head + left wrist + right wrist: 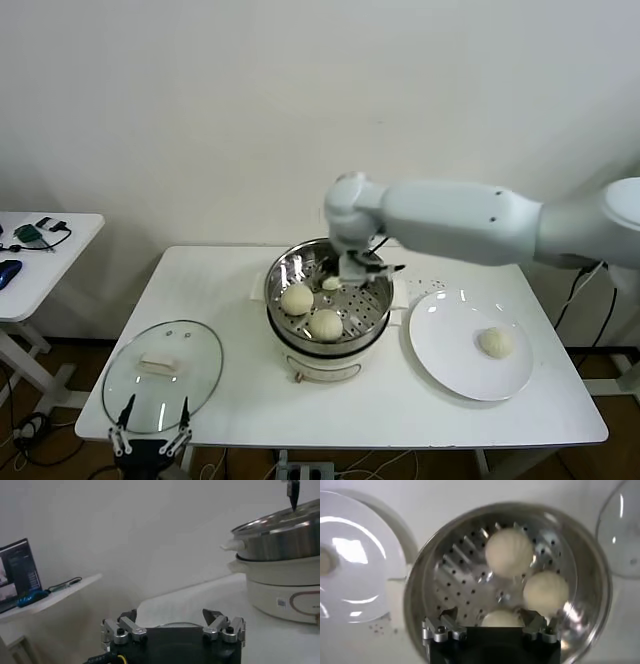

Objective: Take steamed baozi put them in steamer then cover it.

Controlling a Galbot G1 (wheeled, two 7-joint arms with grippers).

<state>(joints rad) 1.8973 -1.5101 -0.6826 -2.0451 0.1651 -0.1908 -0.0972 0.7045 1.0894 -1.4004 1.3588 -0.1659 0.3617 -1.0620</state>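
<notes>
The steamer (328, 300) is seen at the middle of the white table (250, 400), its steel basket sitting on a white base. Three buns are counted inside it: one (297, 298) toward the robot's left, one (326, 323) at the near side, and a third (331, 284) at the far side, directly under the right gripper (352, 268). That gripper is held over the basket with its fingers (440, 630) spread apart and nothing gripped; the third bun (501, 618) is seen lying between and below them on the perforated floor. A fourth bun (495, 342) is left on the white plate (450, 350), just beside the steamer on the robot's right. The glass lid (163, 375) is laid flat on the table at the robot's left, well apart from the steamer. The left gripper (150, 432) is parked at the table's near edge by the lid, opened wide and empty.
</notes>
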